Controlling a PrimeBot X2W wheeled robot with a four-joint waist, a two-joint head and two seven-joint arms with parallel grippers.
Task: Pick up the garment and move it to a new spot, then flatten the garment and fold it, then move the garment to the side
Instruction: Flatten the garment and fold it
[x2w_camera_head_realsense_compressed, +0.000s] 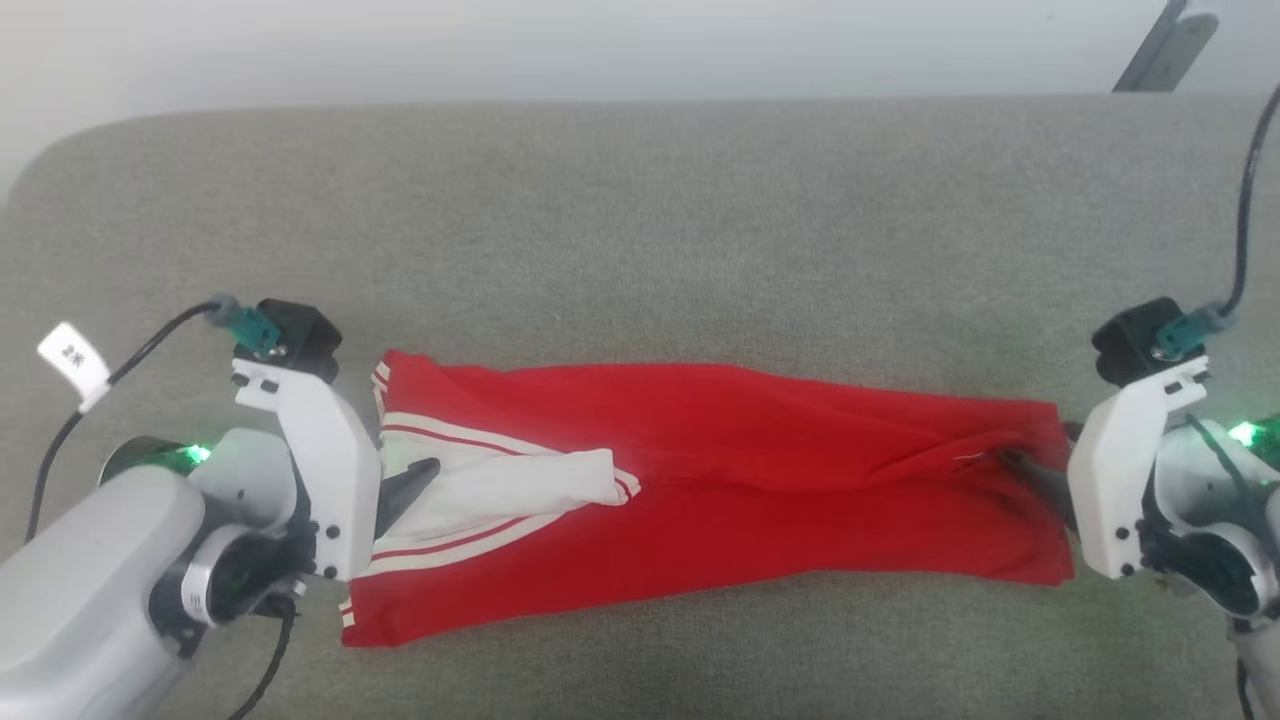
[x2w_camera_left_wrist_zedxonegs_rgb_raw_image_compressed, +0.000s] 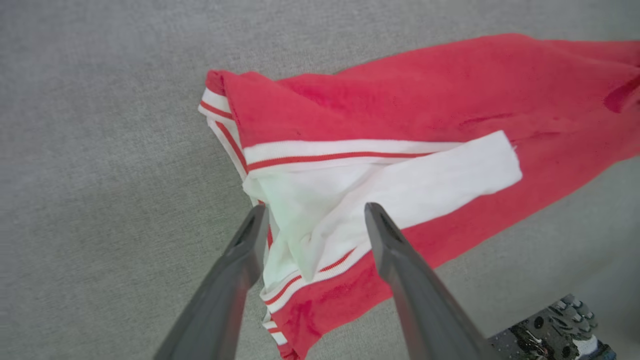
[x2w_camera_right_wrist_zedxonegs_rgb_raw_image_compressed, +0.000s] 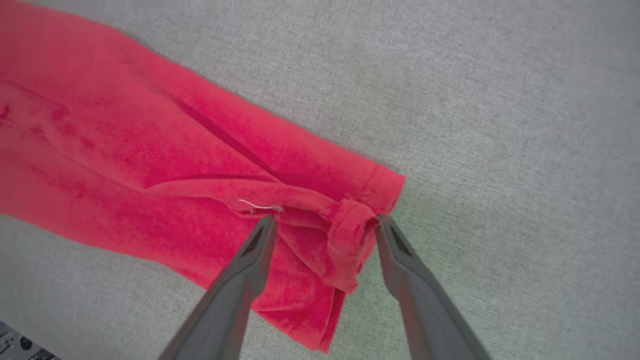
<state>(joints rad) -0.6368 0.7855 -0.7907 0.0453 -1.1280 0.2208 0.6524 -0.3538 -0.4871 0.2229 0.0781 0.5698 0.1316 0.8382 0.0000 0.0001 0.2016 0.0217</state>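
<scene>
— How far along?
— The jersey (x2w_camera_head_realsense_compressed: 720, 470) lies folded lengthwise, left to right, on the grey cushion (x2w_camera_head_realsense_compressed: 640, 200). At its collar end the left gripper (x2w_camera_left_wrist_zedxonegs_rgb_raw_image_compressed: 316, 210), at its hem the right gripper (x2w_camera_right_wrist_zedxonegs_rgb_raw_image_compressed: 326, 220): both spread, grasping nothing. Likely more folding, then moving aside.

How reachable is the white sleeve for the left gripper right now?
Probably yes. The left gripper is open, its fingers either side of the white sleeve, which lies exposed on top of the garment. Nothing sits between them, but the gripper must come down before closing.
</scene>
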